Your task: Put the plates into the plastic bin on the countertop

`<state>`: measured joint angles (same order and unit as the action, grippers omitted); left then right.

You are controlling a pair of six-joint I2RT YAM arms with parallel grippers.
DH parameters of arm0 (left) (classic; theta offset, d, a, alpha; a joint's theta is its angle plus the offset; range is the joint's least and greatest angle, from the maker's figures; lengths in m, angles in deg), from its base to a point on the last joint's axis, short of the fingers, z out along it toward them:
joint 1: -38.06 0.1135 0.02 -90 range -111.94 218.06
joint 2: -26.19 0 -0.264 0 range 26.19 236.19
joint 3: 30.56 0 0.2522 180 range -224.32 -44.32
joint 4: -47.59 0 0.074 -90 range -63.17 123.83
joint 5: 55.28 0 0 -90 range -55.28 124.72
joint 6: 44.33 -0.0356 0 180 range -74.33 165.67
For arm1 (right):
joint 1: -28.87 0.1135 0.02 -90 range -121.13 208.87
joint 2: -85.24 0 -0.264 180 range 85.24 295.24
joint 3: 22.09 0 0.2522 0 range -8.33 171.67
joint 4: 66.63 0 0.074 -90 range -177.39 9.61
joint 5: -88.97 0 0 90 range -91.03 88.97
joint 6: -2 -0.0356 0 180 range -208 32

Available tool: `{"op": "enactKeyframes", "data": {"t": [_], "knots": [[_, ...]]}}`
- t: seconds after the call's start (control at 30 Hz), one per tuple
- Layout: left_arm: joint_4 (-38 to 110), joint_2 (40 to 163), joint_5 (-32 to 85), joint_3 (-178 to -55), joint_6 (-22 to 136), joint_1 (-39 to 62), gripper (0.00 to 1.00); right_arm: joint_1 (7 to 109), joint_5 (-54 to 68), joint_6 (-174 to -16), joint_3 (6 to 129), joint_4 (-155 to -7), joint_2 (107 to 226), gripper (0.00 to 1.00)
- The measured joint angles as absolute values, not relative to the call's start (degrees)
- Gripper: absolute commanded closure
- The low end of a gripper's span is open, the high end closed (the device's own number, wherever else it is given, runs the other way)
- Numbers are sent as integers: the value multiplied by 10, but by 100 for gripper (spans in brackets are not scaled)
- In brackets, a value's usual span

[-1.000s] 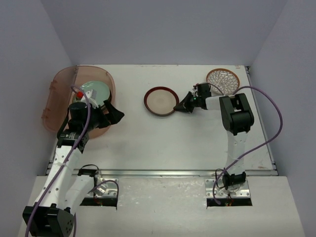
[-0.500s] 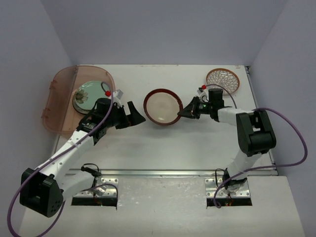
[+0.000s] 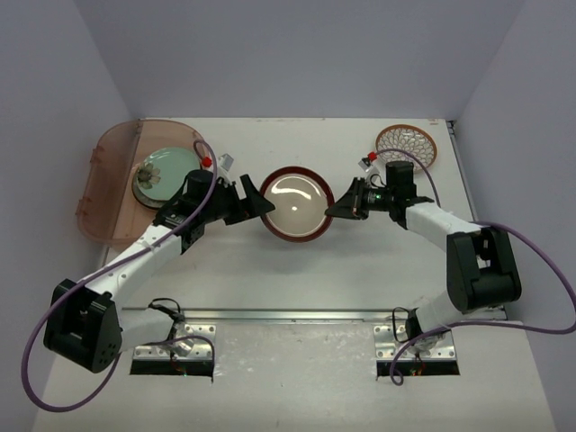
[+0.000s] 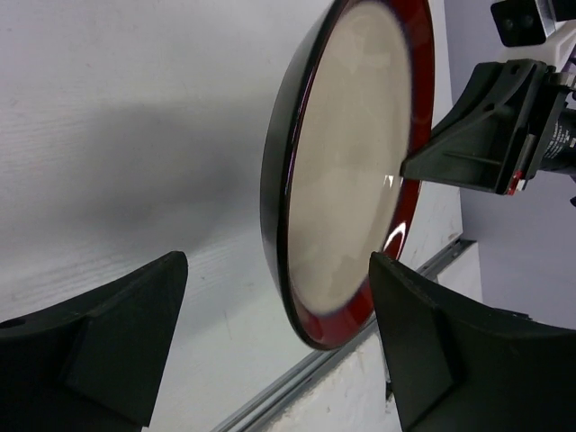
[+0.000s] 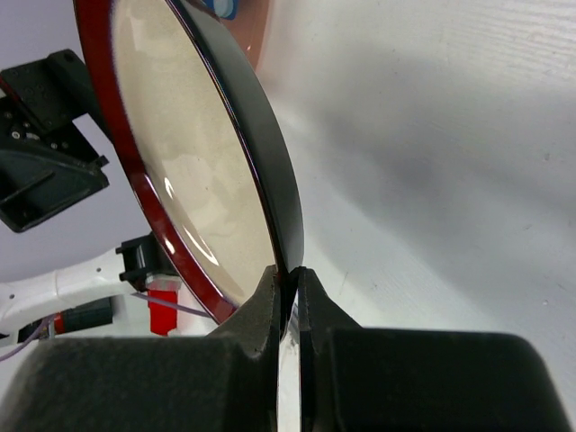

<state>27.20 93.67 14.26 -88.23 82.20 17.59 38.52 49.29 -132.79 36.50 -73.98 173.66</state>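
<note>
My right gripper (image 3: pixel 332 210) is shut on the right rim of the brown-rimmed cream plate (image 3: pixel 295 204) and holds it tilted above the countertop (image 3: pixel 360 261). In the right wrist view the jaws (image 5: pixel 288 274) pinch the plate's edge (image 5: pixel 189 153). My left gripper (image 3: pixel 259 202) is open, its fingers either side of the plate's left rim without touching; in the left wrist view the gripper (image 4: pixel 277 270) straddles the plate (image 4: pixel 351 171). The plastic bin (image 3: pixel 97 171) stands at the far left with the mint green plate (image 3: pixel 162 173) in it. The brown-white petal plate (image 3: pixel 407 147) lies at the back right.
A metal rail (image 3: pixel 297 315) runs along the countertop's near edge. Pale lilac walls (image 3: pixel 54 108) close in the left, back and right sides. The other plates are in view.
My right gripper has lifted the brown-rimmed plate and carried it slightly nearer. My left arm has swung right from over the bin to the plate's left rim.
</note>
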Motion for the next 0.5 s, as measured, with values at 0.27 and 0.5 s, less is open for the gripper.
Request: {"op": "enactKeyframes", "data": {"t": [0.27,0.5], "knots": [[302,957,140,-890,824,175,63,406,514,-1318,363,-748,1711,100],[346,955,97,-892,837,173,100,404,523,-1322,350,-740,1709,99]]}}
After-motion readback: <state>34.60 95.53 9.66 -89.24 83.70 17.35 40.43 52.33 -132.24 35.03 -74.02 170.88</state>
